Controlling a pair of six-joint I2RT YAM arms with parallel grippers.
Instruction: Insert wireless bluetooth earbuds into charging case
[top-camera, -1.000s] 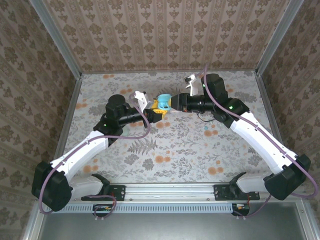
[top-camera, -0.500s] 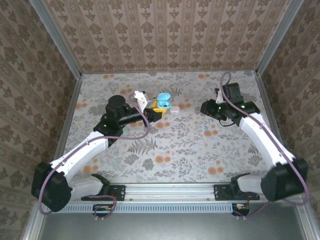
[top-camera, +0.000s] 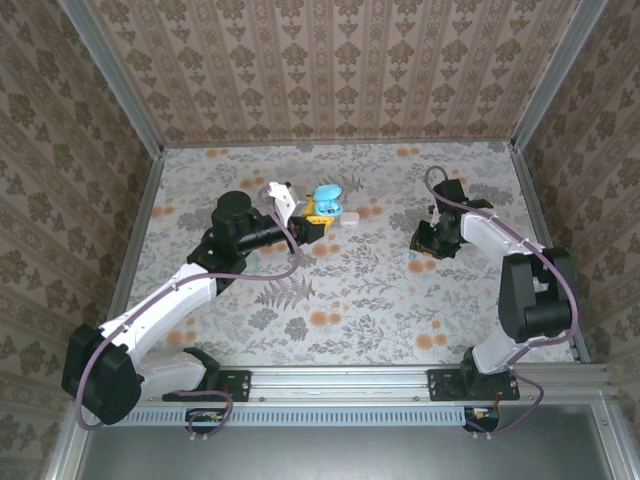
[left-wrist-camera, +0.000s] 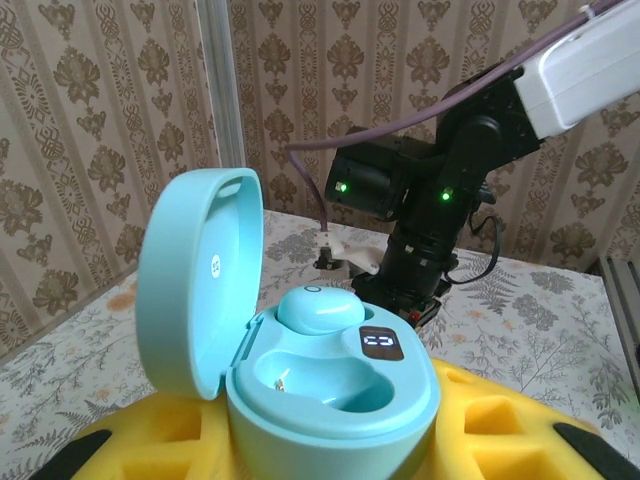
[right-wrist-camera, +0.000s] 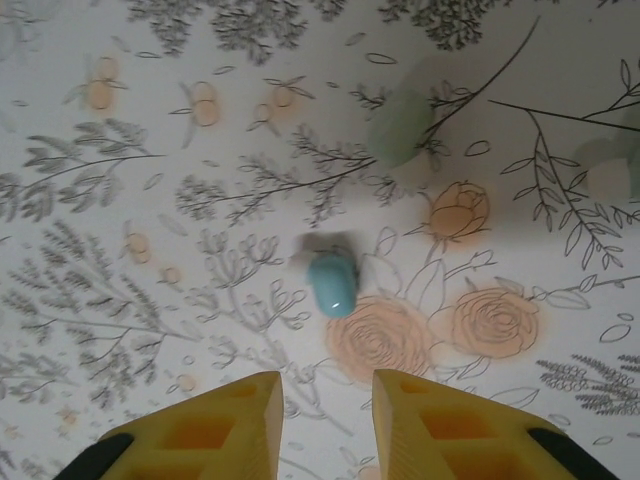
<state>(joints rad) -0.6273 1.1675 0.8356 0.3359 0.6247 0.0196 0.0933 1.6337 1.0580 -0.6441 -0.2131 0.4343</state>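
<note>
Where the left pincer (top-camera: 316, 218) is: up over the middle of the counter (top-camera: 340, 310), closer to the back wall (top-camera: 330, 80) than to the front rail (top-camera: 340, 380).
Left pincer grip: its yellow pads (left-wrist-camera: 450, 400) squeeze the charging case (left-wrist-camera: 335, 385).
Charging case: the lid stands open, tipped to the left. One teal earbud (left-wrist-camera: 318, 308) sits inside, and the hollow beside it shows its floor.
Loose earbud (right-wrist-camera: 332, 284): it lies on the counter with nothing touching it and free room all round.
Right pincer (right-wrist-camera: 327, 405): it points down just near that earbud, pads a little apart, holding nothing.
Edges: the right arm (top-camera: 490, 235) bends close to the right wall (top-camera: 585, 150). Wide bare counter lies between both arms and the front rail.
</note>
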